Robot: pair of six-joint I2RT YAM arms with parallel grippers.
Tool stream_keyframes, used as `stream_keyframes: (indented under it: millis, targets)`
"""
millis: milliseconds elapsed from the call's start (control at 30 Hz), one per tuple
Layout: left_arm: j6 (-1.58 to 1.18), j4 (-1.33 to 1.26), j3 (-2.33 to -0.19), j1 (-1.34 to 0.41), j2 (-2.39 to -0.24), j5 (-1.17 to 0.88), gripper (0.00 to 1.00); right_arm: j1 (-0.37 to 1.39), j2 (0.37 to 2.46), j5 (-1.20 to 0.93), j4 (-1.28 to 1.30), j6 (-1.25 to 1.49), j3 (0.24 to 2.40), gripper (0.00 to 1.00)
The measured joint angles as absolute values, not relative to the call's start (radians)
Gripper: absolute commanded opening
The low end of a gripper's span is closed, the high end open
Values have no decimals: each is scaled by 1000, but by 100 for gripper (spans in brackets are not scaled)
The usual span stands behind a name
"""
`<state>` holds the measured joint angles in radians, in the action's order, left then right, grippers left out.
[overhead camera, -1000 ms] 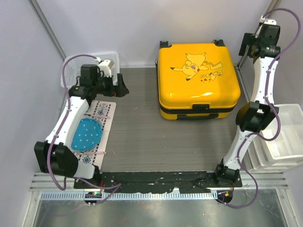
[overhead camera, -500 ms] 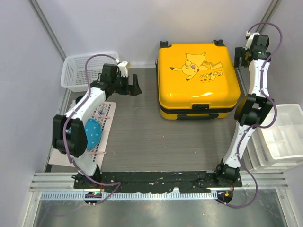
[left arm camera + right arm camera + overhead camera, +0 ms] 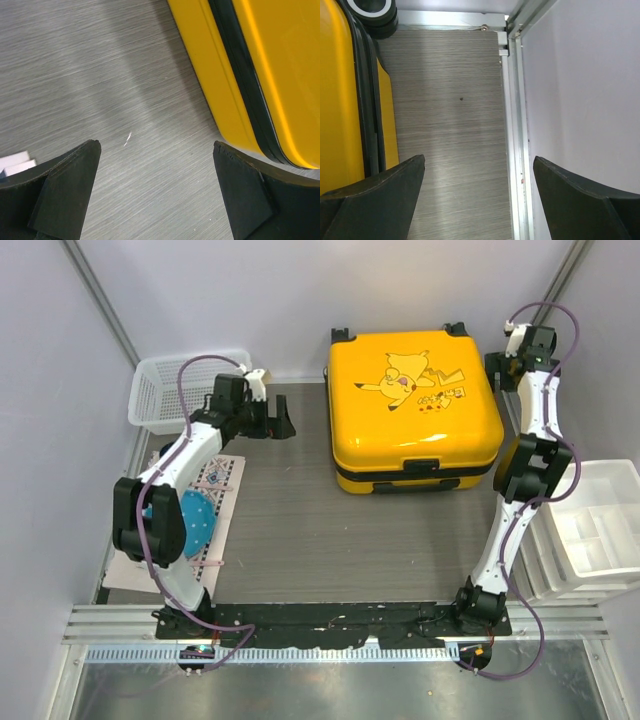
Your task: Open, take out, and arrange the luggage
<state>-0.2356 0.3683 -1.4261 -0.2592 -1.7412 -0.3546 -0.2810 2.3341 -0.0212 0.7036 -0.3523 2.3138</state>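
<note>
The yellow luggage [image 3: 415, 405] with the cartoon print lies flat and closed at the back middle of the table, black zip band around its side. My left gripper [image 3: 283, 423] is open and empty above bare table, a little left of the luggage; its yellow side and zip band [image 3: 250, 85] fill the upper right of the left wrist view. My right gripper [image 3: 500, 360] is open and empty at the luggage's back right corner, beside the wall. The right wrist view shows the luggage's side [image 3: 340, 100] and a black wheel [image 3: 370, 10] at the left.
A white mesh basket [image 3: 170, 390] stands at the back left. A patterned mat with a blue disc [image 3: 190, 525] lies at the left. White drawer bins [image 3: 600, 530] stand at the right. An aluminium frame rail [image 3: 512, 125] runs along the right wall.
The luggage has shifted a little to the left and turned slightly. The right gripper has come down to its back right corner. The left arm swung from the basket toward the middle.
</note>
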Motion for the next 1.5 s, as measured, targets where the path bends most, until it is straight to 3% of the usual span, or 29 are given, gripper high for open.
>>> stream_keyframes:
  millis: [367,567,800,900,1200,1500]
  targets:
    - [-217,402,-1351,-101,-1652,-377,99,-118,2300,-25,689,-220,2232,98]
    - [-162,437,-1299,-82,-1563,-387,100,-5,2244,-101,737,-154,2114,99]
    - [-117,484,-1296,13,-1510,-457,100,11,2217,-224,863,-189,2141,99]
    - [-78,515,-1295,30,-1489,-499,100,-38,2146,-343,922,-274,2115,99]
    - [-17,525,-1256,46,-1409,-611,98,-168,1624,-614,936,-785,1591,94]
    - [32,529,-1255,46,-1397,-722,97,-141,1557,-752,998,-1198,1390,82]
